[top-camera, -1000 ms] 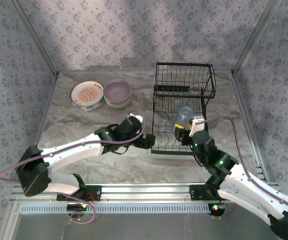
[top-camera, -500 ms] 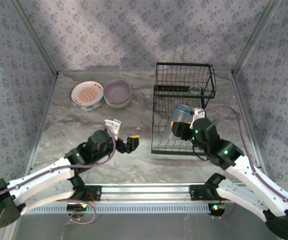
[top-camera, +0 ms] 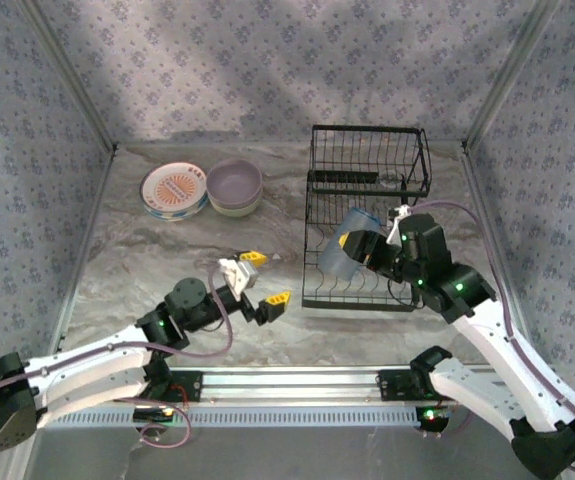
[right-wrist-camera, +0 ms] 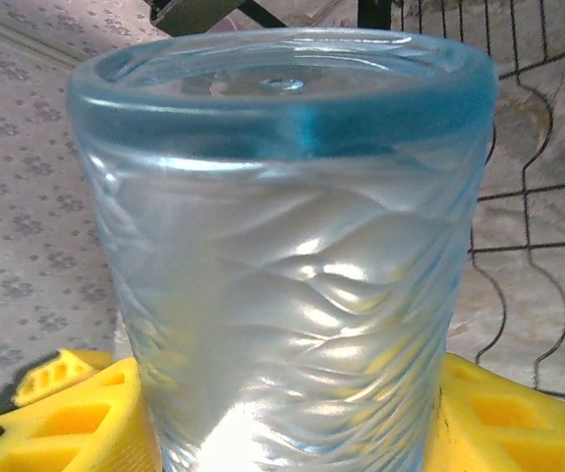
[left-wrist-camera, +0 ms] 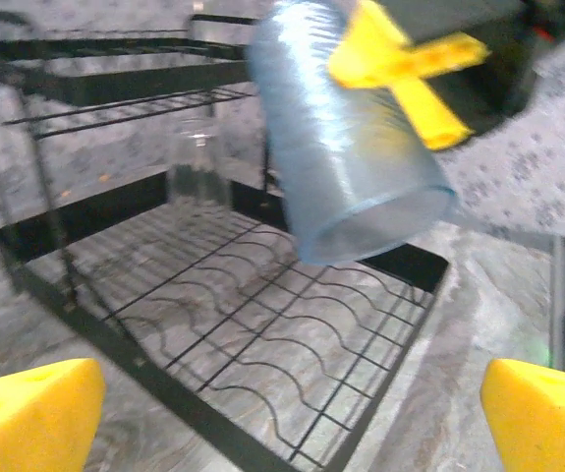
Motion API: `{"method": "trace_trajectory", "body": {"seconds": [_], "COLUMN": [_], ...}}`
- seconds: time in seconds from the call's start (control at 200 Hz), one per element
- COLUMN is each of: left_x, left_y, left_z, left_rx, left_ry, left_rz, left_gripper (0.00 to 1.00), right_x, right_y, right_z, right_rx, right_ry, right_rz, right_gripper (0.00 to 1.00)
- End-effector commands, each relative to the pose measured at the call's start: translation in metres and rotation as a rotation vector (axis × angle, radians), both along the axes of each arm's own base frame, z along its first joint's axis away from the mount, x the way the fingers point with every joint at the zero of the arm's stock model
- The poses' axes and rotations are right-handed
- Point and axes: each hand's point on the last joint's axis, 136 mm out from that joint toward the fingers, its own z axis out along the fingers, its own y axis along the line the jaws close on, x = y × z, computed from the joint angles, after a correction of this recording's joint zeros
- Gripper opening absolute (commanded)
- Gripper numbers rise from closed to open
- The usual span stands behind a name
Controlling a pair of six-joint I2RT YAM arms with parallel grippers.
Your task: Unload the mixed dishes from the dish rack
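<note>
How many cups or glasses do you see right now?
2. A blue cup gripped by the right end effector over the rack, and a clear glass standing at the rack's far end. No others visible.

No writing, label, brand, number or sign is being shown legibly: none is being carried by the dish rack [top-camera: 342, 178], the blue cup [top-camera: 342, 256] above it, or the plates [top-camera: 174, 190] left of it.

Open desk [top-camera: 147, 255] is available between the plate stack [top-camera: 174, 190] with lavender bowl [top-camera: 234, 185] and the dish rack [top-camera: 367, 178]. The rack's low section is overhung by the blue cup [top-camera: 337, 255] clamped in the right tool [top-camera: 365, 246]. Its front-left corner is crowded by the spread left tool [top-camera: 265, 277].
</note>
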Motion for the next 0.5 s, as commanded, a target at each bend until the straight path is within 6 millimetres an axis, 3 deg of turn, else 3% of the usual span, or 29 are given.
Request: {"method": "trace_trajectory", "body": {"seconds": [0.0,0.2,0.495], "left_x": [-0.016,-0.013,0.002], "left_y": [-0.022,-0.046,-0.060], "left_z": [0.030,0.047,0.069], "left_rx": [-0.012,-0.028,-0.105], "left_ry": [-0.179,-0.262,-0.280], "left_rz": [-0.103,-0.090,-0.032], "left_gripper": [0.94,0.88,0.76], "right_x": [-0.009,-0.013,-0.019], "right_y": [0.007,0.005,0.004], "right_z": [0.027,0.029,0.024], "right_rx": [0.152,0.286,0.383], "right_ry": [0.023,0.073,0.113], "right_rz": [0.018,0.006,0.010], "right_gripper": [0.37,0.37,0.37]}}
